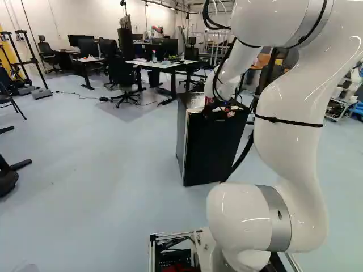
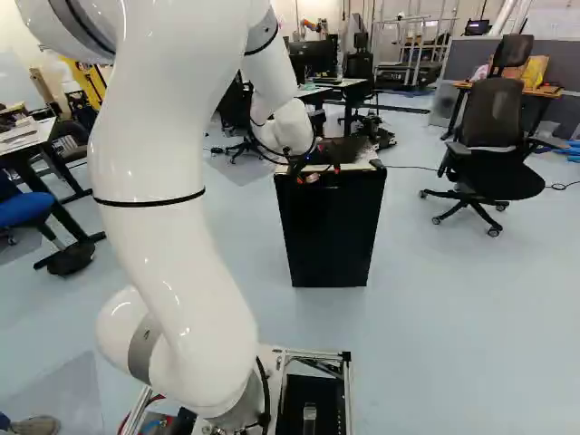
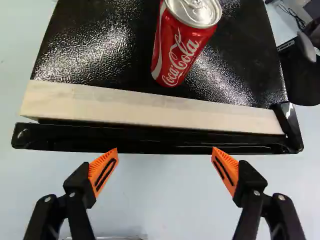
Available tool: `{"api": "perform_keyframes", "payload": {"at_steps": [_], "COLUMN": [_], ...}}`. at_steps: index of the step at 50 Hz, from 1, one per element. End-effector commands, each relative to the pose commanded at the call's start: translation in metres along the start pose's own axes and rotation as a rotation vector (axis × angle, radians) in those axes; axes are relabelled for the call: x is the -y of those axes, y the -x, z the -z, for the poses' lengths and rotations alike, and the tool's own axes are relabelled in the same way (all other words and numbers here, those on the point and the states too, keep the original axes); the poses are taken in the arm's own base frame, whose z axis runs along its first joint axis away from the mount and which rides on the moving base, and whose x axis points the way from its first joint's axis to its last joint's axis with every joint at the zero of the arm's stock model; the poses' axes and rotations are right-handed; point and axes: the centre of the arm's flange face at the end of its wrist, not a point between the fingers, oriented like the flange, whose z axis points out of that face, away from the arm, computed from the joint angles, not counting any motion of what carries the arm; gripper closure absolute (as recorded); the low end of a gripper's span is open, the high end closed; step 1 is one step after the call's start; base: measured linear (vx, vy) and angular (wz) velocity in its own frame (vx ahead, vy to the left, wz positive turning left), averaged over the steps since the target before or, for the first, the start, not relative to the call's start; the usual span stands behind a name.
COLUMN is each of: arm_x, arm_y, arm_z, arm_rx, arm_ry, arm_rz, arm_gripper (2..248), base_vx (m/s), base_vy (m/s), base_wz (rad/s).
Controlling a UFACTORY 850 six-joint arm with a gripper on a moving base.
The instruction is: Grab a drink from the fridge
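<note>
In the left base view my gripper (image 1: 224, 109) is at the top front of the small black fridge (image 1: 209, 148); the right base view shows the gripper (image 2: 310, 172) there too, over the upper front edge of the fridge (image 2: 332, 231). The wrist view shows the gripper (image 3: 165, 151) open, nothing between its orange-padded fingers. Ahead of them run the fridge's black door edge (image 3: 165, 142) and a pale strip (image 3: 150, 107). A red drink can (image 3: 182, 47) stands upright on the textured black top (image 3: 95, 50), beyond the strip. The fridge's inside is hidden.
Desks (image 1: 161, 65) and office chairs (image 1: 121, 76) stand beyond the fridge to its left. A black chair (image 2: 494, 159) is right of it in the right base view. A white-topped table (image 2: 27, 136) stands at that view's left.
</note>
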Motion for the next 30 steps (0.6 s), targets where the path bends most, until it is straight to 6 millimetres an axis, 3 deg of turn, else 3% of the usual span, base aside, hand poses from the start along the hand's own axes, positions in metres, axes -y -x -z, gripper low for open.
{"api": "perform_keyframes", "payload": {"at_steps": [30], "arm_x": [0.0001], "arm_y": [-0.0052], "arm_z": [0.0007], "arm_rx": [-0.064], "arm_ry": [0.000], "arm_rz": [0.000], "arm_gripper": [3], "base_vx": [0.000], "base_vy": [0.000], "base_wz": [0.000]}}
